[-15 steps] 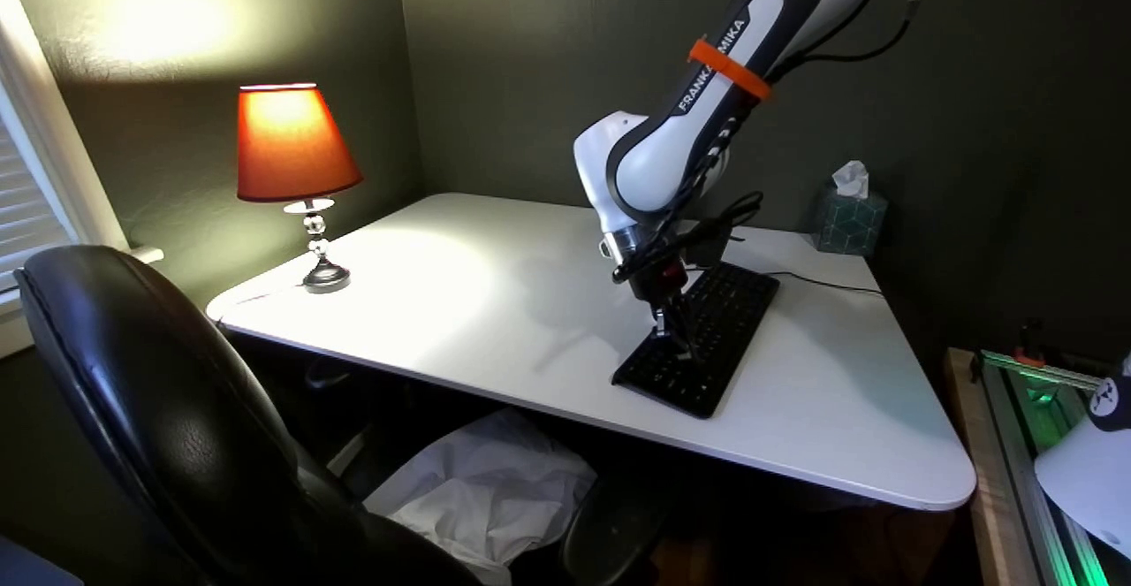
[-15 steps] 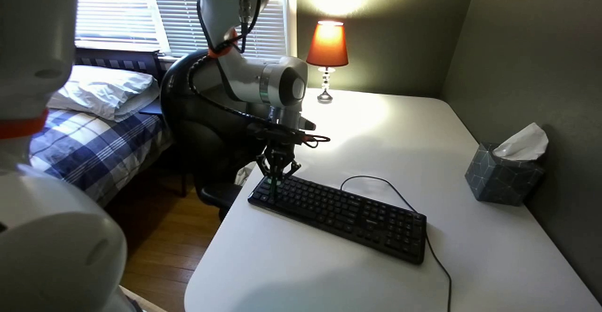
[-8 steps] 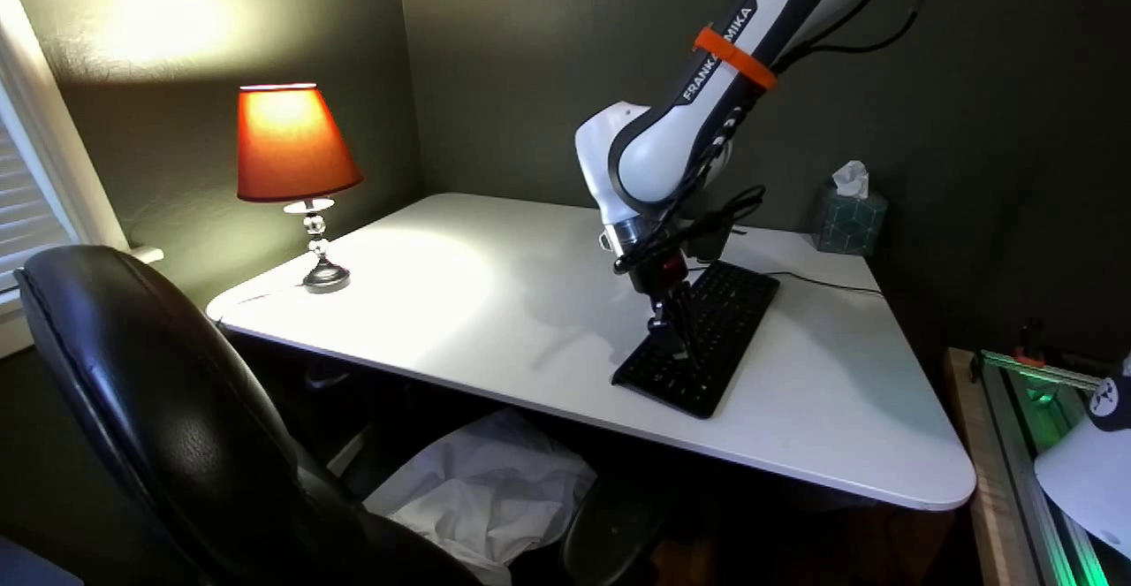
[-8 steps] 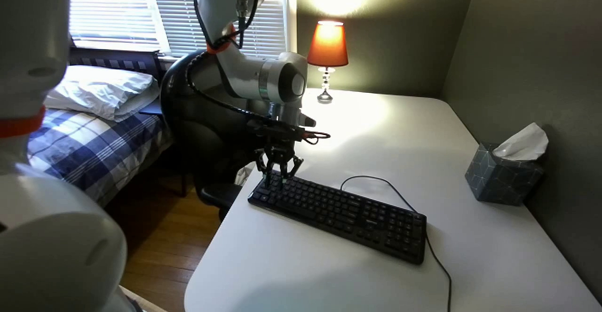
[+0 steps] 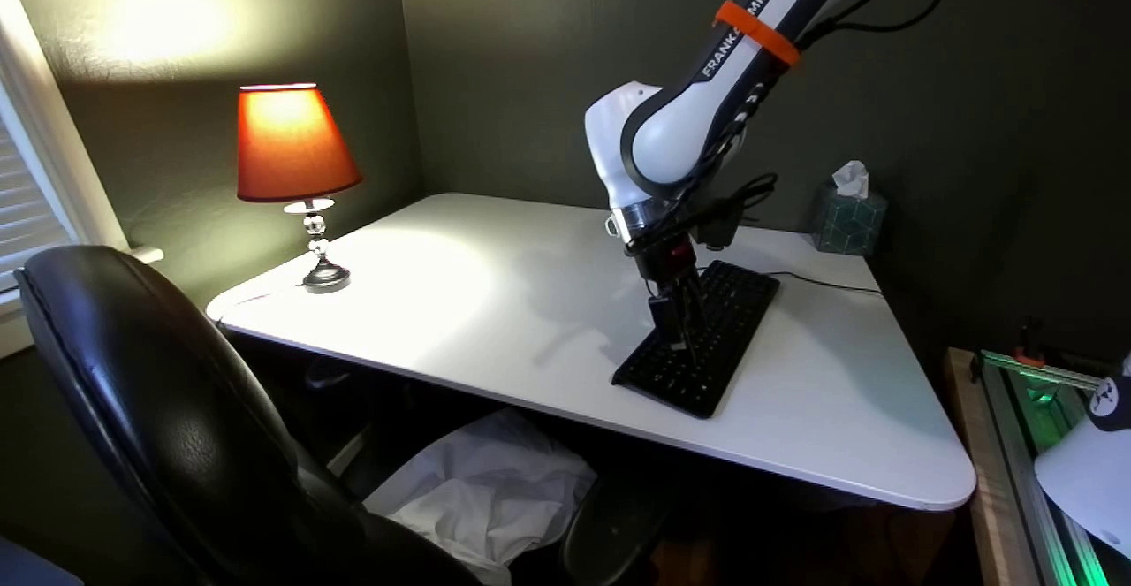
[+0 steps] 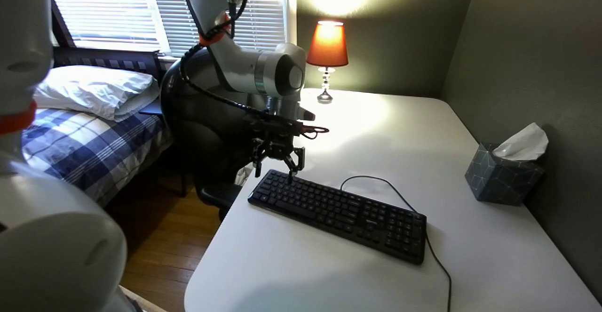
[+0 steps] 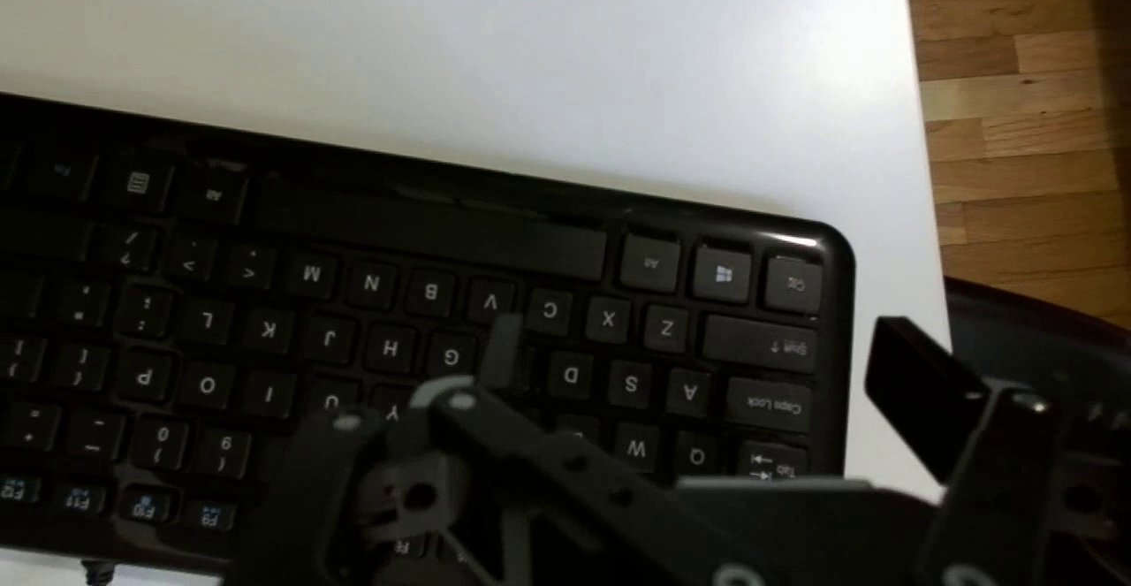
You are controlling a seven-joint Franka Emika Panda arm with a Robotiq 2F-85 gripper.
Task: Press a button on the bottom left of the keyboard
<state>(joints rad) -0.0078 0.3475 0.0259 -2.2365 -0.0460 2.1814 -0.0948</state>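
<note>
A black keyboard [image 6: 329,206] lies flat on the white desk and shows in both exterior views. My gripper [image 6: 273,174] hangs over the keyboard's left end, its jaws spread wide with nothing between them. Seen from the wrist, the keyboard is upside down, with its bottom-left corner toward the upper right. The Ctrl key [image 7: 793,284], Windows key [image 7: 722,274] and Shift key [image 7: 760,343] are in plain sight there. One fingertip [image 7: 502,352] shows over the keys near V; the other fingertip [image 7: 914,391] is past the keyboard's side edge. Some upper-row keys are hidden behind the gripper.
A thin cable [image 6: 439,265] runs from the keyboard across the desk [image 5: 495,321]. A tissue box [image 6: 505,173] stands by the wall, and a lit lamp [image 5: 296,148] is on the far side. A black office chair [image 5: 177,409] stands against the desk's edge.
The jaws have gone from shut to wide apart. The arm has risen a little, lifting the gripper away from the keyboard's left end. The keyboard has stayed in place.
</note>
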